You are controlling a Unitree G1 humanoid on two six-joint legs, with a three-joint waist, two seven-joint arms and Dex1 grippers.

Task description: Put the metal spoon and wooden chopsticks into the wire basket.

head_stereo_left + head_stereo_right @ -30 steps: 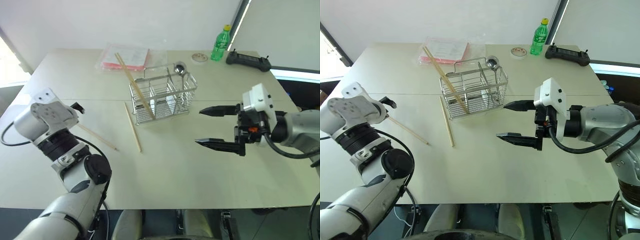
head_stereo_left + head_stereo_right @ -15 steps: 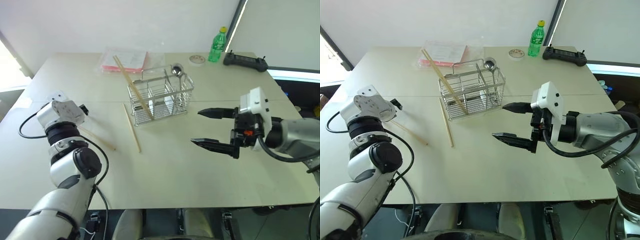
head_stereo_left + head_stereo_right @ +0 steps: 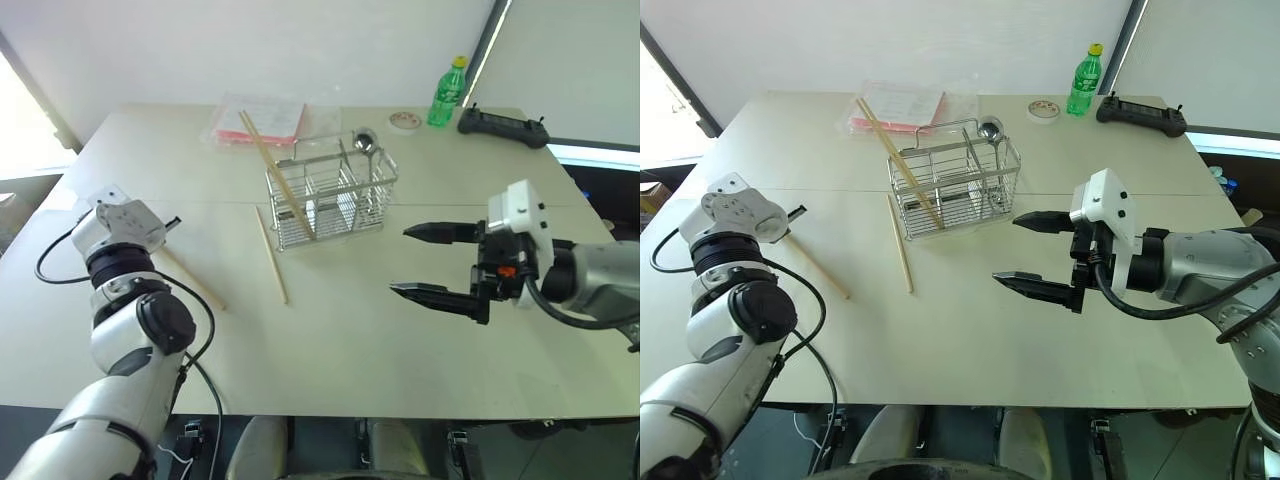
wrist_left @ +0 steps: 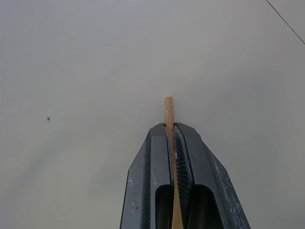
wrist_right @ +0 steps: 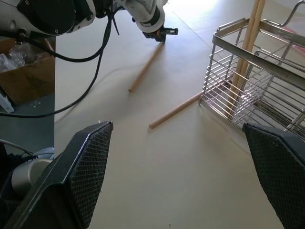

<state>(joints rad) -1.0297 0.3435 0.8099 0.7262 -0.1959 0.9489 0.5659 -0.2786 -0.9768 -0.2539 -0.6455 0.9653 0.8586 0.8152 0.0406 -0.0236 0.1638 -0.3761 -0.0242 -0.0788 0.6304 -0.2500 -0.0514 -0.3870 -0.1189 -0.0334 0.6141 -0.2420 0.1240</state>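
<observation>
Wooden chopstick (image 4: 168, 112) being pinched in the closed left gripper (image 4: 171, 131) at eight o'clock.
Hovering at four o'clock, right gripper (image 3: 430, 262) gaping wide; standing at twelve, wire basket (image 3: 335, 196) holding metal spoon (image 3: 365, 142) and leaning chopsticks (image 3: 275, 170).

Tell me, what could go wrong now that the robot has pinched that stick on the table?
1. The left gripper is shut on a chopstick right at its end, so the long free part could swing or slip out when lifted.
2. The wire basket already holds leaning chopsticks and the metal spoon; a swinging stick might bump them or snag in the wires.
</observation>
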